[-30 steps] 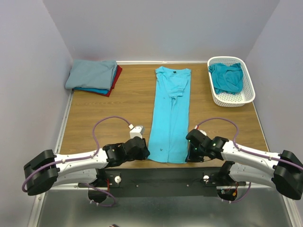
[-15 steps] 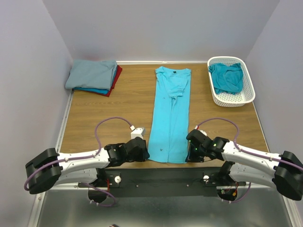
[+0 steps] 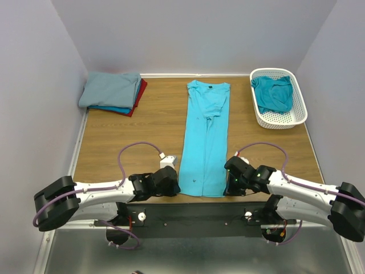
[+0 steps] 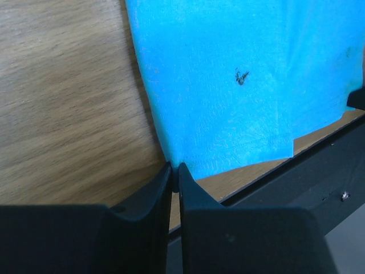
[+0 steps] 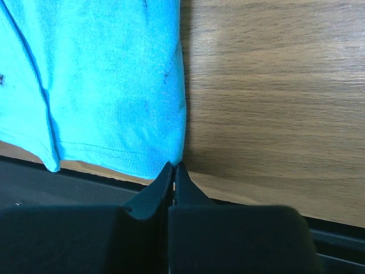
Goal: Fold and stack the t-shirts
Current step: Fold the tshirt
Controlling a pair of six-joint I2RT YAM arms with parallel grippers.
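Observation:
A bright turquoise t-shirt lies flat on the wooden table, folded into a long narrow strip that runs from the back to the near edge. My left gripper is shut, its tips pinched at the strip's near-left hem corner, as the left wrist view shows. My right gripper is shut at the near-right hem corner, as the right wrist view shows. The cloth fills only part of both wrist views. A deeper teal t-shirt lies crumpled in the basket.
A folded stack sits at the back left, grey-blue on top with blue and red beneath. A white lattice basket stands at the back right. The black mounting rail runs along the table's near edge. Grey walls enclose three sides.
My left gripper and wrist have shifted slightly right, in toward the shirt's near-left corner. The right arm and the shirt have not visibly moved.

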